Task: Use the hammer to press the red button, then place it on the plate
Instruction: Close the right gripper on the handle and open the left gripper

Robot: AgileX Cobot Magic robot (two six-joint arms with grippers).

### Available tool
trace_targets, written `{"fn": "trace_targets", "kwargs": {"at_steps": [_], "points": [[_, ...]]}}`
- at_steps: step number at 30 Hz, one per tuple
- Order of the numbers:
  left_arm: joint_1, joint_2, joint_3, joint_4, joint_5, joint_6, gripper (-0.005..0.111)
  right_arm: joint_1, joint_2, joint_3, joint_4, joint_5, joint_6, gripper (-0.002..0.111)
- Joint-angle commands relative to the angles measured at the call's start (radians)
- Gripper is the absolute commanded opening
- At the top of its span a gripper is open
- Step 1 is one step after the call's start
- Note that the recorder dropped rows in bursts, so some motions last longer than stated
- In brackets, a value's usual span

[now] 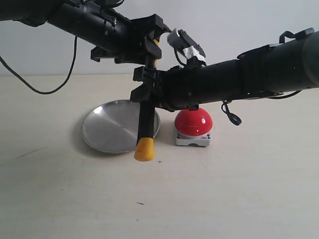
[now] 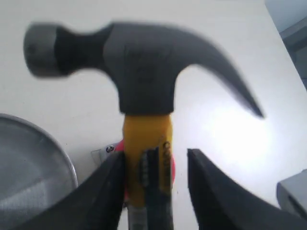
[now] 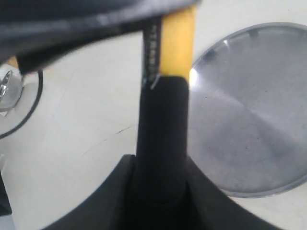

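Item under control: the hammer (image 1: 145, 119) is held upright in the air, steel head (image 2: 144, 67) uppermost and yellow end cap (image 1: 144, 149) lowest. In the exterior view it hangs in front of the near edge of the plate (image 1: 107, 129), with the red button (image 1: 193, 121) just beside it. It touches neither.

Right gripper (image 3: 160, 191): both fingers are pressed against the black handle (image 3: 162, 124), one on each side, a firm pinch.

Left gripper (image 2: 154, 191): the fingers are spread about the yellow neck (image 2: 146, 139). One finger (image 2: 103, 196) lies against it; the other finger (image 2: 211, 191) stands apart, with a gap showing. It carries no load.

Assessment: the button is not yet pressed. The step in hand appears to be a transfer between the arms.

Recommendation: the left fingers should draw well clear of the neck and head before the right arm moves. Then tip the head over the dome and press squarely on its centre. Avoid a glancing blow that would slide the base across the table (image 1: 239, 189).
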Motion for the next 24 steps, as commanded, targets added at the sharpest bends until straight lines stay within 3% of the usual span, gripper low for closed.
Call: {"fn": "trace_targets", "kwargs": {"at_steps": [1,8,13,17,21,24], "points": [[-0.001,-0.019,-0.007,-0.014,-0.055,-0.003,0.061,0.001,-0.002,-0.005,-0.008,0.013,-0.041,0.0],[0.044,-0.022,-0.007,0.063,-0.051,-0.003,0.06,0.001,-0.004,-0.005,-0.008,-0.016,-0.043,0.0],[0.104,-0.039,-0.007,0.128,0.022,-0.003,0.037,-0.001,-0.006,-0.005,-0.008,-0.083,-0.043,0.0],[0.151,-0.086,-0.005,0.225,0.083,0.001,0.003,-0.001,-0.006,-0.005,-0.052,-0.145,-0.043,0.0],[0.192,-0.188,0.072,0.283,0.055,-0.002,0.0,-0.001,-0.01,-0.005,-0.108,-0.147,-0.035,0.0],[0.205,-0.32,0.198,0.316,-0.064,0.001,0.0,-0.001,-0.022,0.0,-0.119,-0.147,-0.035,0.0]]}}
